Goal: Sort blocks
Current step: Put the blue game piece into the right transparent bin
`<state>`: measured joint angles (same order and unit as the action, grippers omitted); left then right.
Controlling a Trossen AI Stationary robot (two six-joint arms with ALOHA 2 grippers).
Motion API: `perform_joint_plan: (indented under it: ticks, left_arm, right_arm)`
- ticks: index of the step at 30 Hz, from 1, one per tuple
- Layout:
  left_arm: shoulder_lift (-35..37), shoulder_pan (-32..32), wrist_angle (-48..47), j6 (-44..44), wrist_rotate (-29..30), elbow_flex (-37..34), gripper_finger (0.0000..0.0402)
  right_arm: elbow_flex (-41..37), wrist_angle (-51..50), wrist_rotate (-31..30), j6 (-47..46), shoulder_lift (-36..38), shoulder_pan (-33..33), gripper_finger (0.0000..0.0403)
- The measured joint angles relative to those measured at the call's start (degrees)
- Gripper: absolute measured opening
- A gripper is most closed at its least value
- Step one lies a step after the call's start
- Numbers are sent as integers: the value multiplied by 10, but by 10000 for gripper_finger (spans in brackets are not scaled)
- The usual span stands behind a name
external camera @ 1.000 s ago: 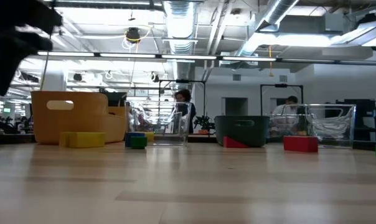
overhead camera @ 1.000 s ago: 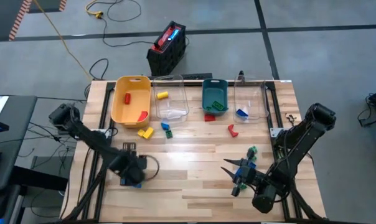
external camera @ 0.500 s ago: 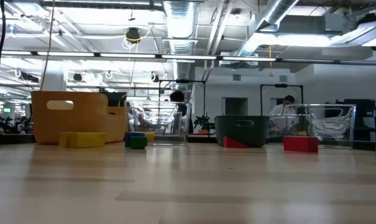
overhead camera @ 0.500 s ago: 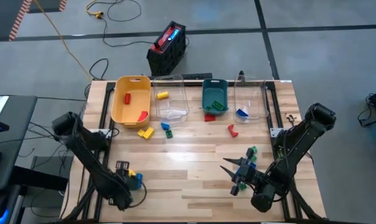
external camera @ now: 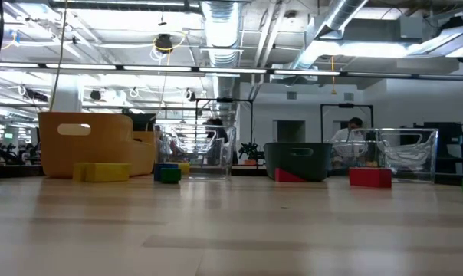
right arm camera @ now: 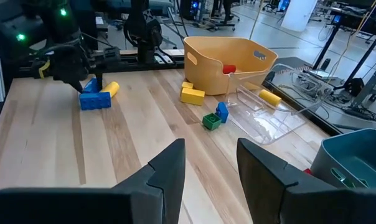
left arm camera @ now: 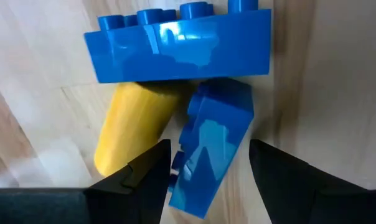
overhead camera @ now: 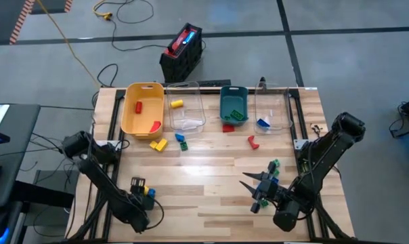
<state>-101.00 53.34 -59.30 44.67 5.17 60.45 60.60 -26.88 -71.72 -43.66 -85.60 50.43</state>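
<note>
My left gripper (overhead camera: 141,187) is near the table's near-left corner, open and pointing down over a small pile: a blue studded brick (left arm camera: 182,43), a yellow cylinder (left arm camera: 132,124) and a blue sloped block (left arm camera: 213,155). The sloped block lies between the fingers. My right gripper (overhead camera: 253,193) waits open near the near-right corner, beside green and blue blocks (overhead camera: 273,169). Loose blocks lie before the bins: yellow (overhead camera: 158,144), blue and green (overhead camera: 181,141), red (overhead camera: 252,141). Others lie inside the bins. My left gripper comes from above with one finger (left arm camera: 150,171) close against the blue sloped block's side (left arm camera: 188,168) and the other finger (left arm camera: 281,174) clear of it. Whether the near finger touches the block, I cannot tell. The block lies on the table.
A yellow bin (overhead camera: 132,118), a clear bin (overhead camera: 191,91), a teal bin (overhead camera: 225,102) and a second clear bin (overhead camera: 275,102) stand in a row along the far edge. Bare wood lies between the two arms. People move in the room beyond (external camera: 354,126).
My left arm has drawn back toward the table's near edge and dropped out of the low view. Its gripper, which covered the blue and yellow blocks a second ago, now stands over them with the blocks showing beside it. The right arm has kept still.
</note>
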Motion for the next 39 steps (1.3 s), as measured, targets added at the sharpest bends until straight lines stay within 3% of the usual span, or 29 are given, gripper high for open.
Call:
perform_joint_plan:
  ticks: [6,13,19,24,28,33,36,39]
  left_arm:
    - [-4,0,9,7,2,-10,179]
    - [-4,0,9,10,12,-15,82]
    - [7,0,-38,21,12,-19,82]
    - [70,-2,-72,51,11,-17,82]
    - [143,-13,-114,79,78,-3,82]
    - [246,-81,-151,87,184,0,82]
    - [284,-148,-129,23,225,0,82]
    - [292,-225,-60,-91,230,0,82]
  right_arm:
    - [0,1,0,0,0,2,159]
    - [0,1,0,0,0,2,159]
    - [0,2,0,0,0,2,159]
    - [0,1,0,1,0,2,159]
    - [0,1,0,1,0,-1,159]
    - [0,-1,1,1,0,-18,159]
    - [0,-12,22,0,0,-31,159]
    - [0,-29,37,-3,0,-41,159]
